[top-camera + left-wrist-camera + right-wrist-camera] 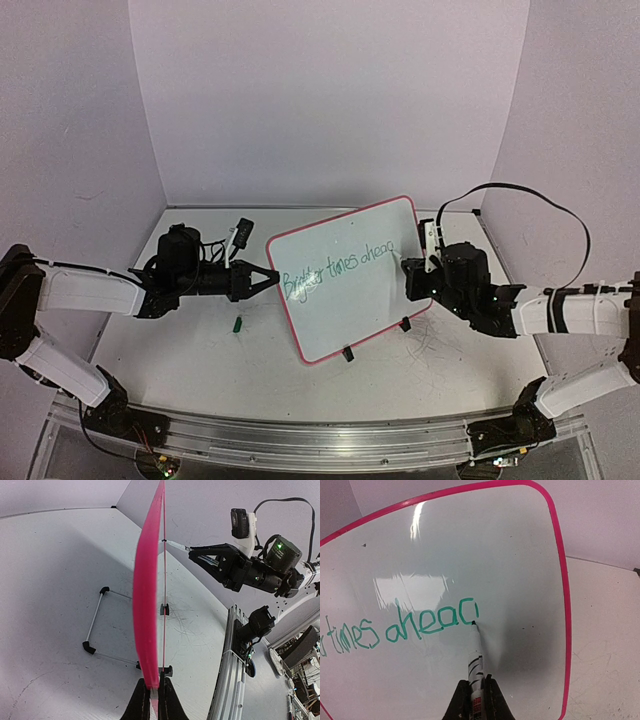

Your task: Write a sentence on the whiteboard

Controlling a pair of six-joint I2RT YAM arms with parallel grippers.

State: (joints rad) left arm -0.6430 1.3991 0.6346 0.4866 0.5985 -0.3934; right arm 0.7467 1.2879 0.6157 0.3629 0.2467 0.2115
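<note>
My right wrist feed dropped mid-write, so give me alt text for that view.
The right pincer, shut on a marker, touches its tip to the whiteboard at the unfinished last letter of the green sentence, visible here as "times ahea" plus a partial d. The pink-framed board fills most of the view, table at right.

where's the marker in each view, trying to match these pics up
Top external: the marker is right of centre, its tip at the end of the green sentence.
Left wrist: marker in the upper middle, a white stub between the board's edge and the right gripper.
Right wrist: marker at bottom centre, pointing up to the last letter.
Shared landmark: the whiteboard with its pink frame.
</note>
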